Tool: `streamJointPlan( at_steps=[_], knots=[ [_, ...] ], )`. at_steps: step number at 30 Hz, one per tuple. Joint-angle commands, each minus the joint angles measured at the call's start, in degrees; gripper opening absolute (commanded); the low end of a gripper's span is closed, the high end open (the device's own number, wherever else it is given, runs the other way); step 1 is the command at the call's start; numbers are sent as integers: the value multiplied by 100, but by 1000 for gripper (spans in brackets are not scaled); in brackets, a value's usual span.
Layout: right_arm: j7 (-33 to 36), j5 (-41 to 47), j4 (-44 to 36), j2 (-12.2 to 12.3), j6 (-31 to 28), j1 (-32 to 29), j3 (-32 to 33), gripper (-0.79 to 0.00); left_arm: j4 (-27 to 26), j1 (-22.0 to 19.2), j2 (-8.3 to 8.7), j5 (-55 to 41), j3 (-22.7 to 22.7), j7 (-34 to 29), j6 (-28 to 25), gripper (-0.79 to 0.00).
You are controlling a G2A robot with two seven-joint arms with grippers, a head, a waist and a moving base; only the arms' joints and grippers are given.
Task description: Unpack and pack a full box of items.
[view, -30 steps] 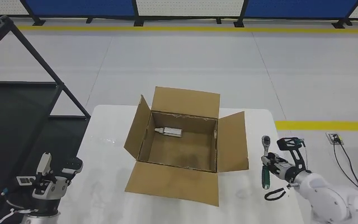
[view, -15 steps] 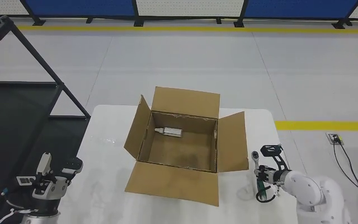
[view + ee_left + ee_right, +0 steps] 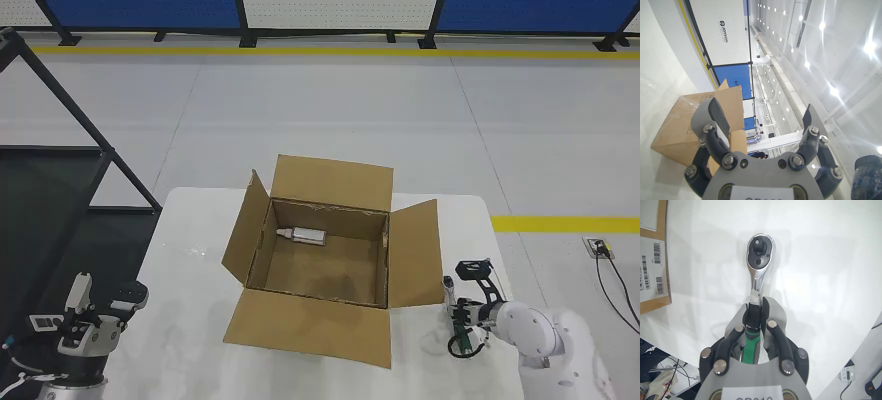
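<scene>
An open cardboard box (image 3: 320,258) stands in the middle of the white table (image 3: 190,300), its flaps spread out. A small silver bottle-like item (image 3: 303,235) lies inside it near the far wall. My right gripper (image 3: 755,310) is opening around a ratchet wrench (image 3: 758,255) with a green and black handle and a chrome head. In the top view the wrench (image 3: 450,295) and right gripper (image 3: 460,318) sit just right of the box's right flap. My left gripper (image 3: 761,115) is open and empty, raised at the table's near left corner (image 3: 90,325), with the box (image 3: 696,121) beyond it.
The box's right flap (image 3: 653,255), with barcode labels, lies close beside the wrench. A black frame (image 3: 60,190) stands left of the table. The table's right edge is close behind the right arm. Bare tabletop lies left of the box.
My right gripper has carried the wrench left and slightly nearer, from the table's right edge to beside the box's right flap. The left arm has not moved.
</scene>
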Motion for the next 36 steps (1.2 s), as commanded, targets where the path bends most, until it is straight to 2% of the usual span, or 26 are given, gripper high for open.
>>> streamJointPlan(
  at_steps=[1,5,6,7,10,12,17,21,24,27,30,36],
  knots=[
    [0,27,-18,15,17,-19,-18,-348,0,0,0,0,0,0,0,0],
    [-56,49,-143,51,79,-80,7,-317,0,0,0,0,0,0,0,0],
    [-110,40,-230,62,112,-105,40,-286,0,0,0,0,0,0,0,0],
    [-189,39,-372,71,153,-147,77,-163,0,0,0,0,0,0,0,0],
    [-643,99,-1129,91,343,-385,275,-265,0,0,0,0,0,0,0,0],
    [-1022,155,-1800,100,426,-611,423,-12,0,0,0,0,0,0,0,0],
    [-1893,-1,-3401,97,683,-1098,492,0,0,0,0,0,0,0,0,0],
    [-2410,-243,-4255,94,751,-1192,245,0,2,-6,-9,-12,-22,70,20,0],
    [-2603,-250,-4659,101,494,-1107,-122,0,12,25,-21,-85,-72,108,-28,0],
    [-2399,-389,-4708,117,134,-802,-682,0,17,67,-34,-170,-143,132,-89,0],
    [-2047,-519,-4375,104,-102,-210,-1462,0,-7,127,-48,-283,-236,155,-166,0],
    [-1610,-511,-2671,-91,194,1443,-3003,0,-38,269,-77,-491,-413,145,-252,0]
  ],
)
